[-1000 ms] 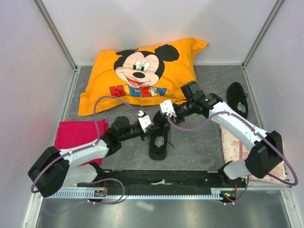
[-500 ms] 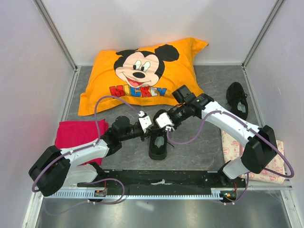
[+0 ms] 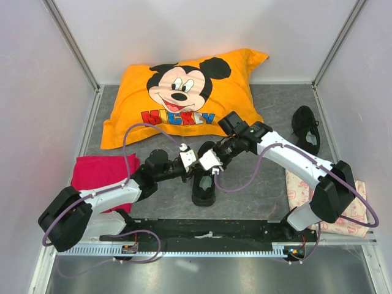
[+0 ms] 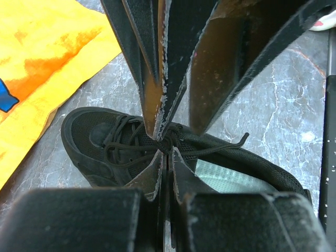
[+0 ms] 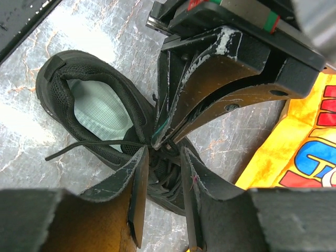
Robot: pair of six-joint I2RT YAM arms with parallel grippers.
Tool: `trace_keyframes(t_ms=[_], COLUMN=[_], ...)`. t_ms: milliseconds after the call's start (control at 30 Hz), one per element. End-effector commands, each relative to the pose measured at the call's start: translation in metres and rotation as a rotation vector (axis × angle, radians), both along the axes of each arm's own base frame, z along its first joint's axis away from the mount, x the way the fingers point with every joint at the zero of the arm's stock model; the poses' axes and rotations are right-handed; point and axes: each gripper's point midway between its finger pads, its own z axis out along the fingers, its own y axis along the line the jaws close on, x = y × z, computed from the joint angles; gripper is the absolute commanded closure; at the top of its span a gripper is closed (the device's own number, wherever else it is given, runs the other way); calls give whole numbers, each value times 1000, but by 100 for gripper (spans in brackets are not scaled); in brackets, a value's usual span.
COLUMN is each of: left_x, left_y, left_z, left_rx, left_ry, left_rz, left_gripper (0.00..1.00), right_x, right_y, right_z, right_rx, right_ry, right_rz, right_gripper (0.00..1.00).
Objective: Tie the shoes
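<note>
One black shoe (image 3: pixel 204 184) lies in the middle of the table, toe toward the pillow, pale grey insole (image 4: pixel 231 176) showing. My left gripper (image 4: pixel 168 153) is shut at the top of its lacing, apparently pinching a thin black lace (image 4: pixel 220 147) whose free end trails over the collar. My right gripper (image 5: pixel 163 155) is open, its fingers straddling the lacing tip to tip with the left gripper (image 5: pixel 157 143). In the top view both grippers (image 3: pixel 195 160) (image 3: pixel 209 164) meet over this shoe. The second black shoe (image 3: pixel 306 127) lies at the far right, untouched.
An orange Mickey pillow (image 3: pixel 184 92) lies at the back, its edge close to the shoe's toe. A red cloth (image 3: pixel 101 171) lies at the left under the left arm. A pale printed packet (image 3: pixel 303 190) lies at the right. White walls close in the table.
My right gripper has turned and shifted a little at the shoe's lacing, beside the left gripper. The left arm has barely moved.
</note>
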Motion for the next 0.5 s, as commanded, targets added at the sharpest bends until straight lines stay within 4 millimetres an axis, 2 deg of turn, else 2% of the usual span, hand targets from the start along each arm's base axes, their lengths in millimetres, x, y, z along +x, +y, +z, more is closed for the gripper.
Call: trace_keyframes(t_ms=[0,267,433,467], left_x=[5,5,5,5], left_y=[-8,-8,-8,-8], left_z=[18,16,17,17], left_rx=[-18,-15,-17,-15], left_ry=[-63,-61,-59,-60], left_rz=[-30,-31,-30,-31], left_gripper=[98,98,98,98], right_x=[3,4,5,4], right_y=[9,12,9,9], right_z=[11,8,4,1], right_rx=[35,33,16,11], right_ry=[-70,-90,-111,-117], right_rz=[56,66,73,82], right_gripper=[63,74,75,71])
